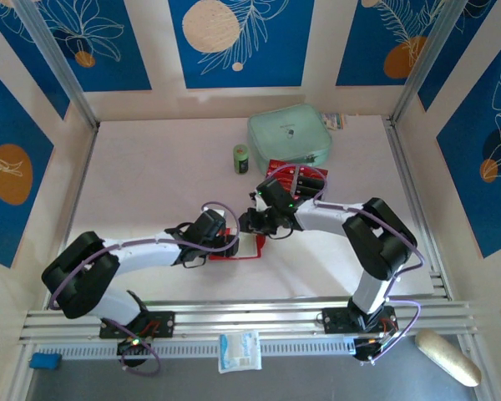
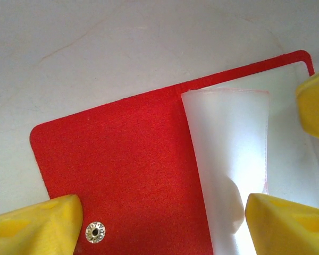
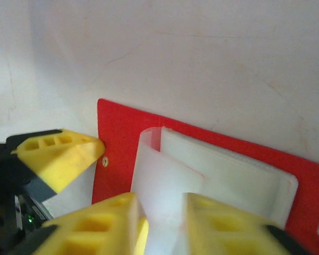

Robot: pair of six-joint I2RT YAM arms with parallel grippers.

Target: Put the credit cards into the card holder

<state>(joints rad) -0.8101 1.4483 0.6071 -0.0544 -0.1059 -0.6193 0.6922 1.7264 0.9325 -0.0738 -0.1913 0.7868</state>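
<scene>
Card holder [image 2: 133,159] lies open on the table [image 1: 150,184], between both grippers

Left gripper [image 2: 159,226] has its fingers wide apart, straddling the red cover near the snap stud [image 2: 95,231]; a pale pocket flap [image 3: 159,180] runs between the fingers of the right gripper [image 3: 162,218], whether pinched I cannot tell; a loose hold could let the flap drop shut; a hard pull could drag the holder across the table.

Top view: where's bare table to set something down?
Free: the left half, from the left rail to the green can; also the strip between the mint pouch and the right rail. Crowded: centre, left fingers and right fingers at the card holder.
</scene>
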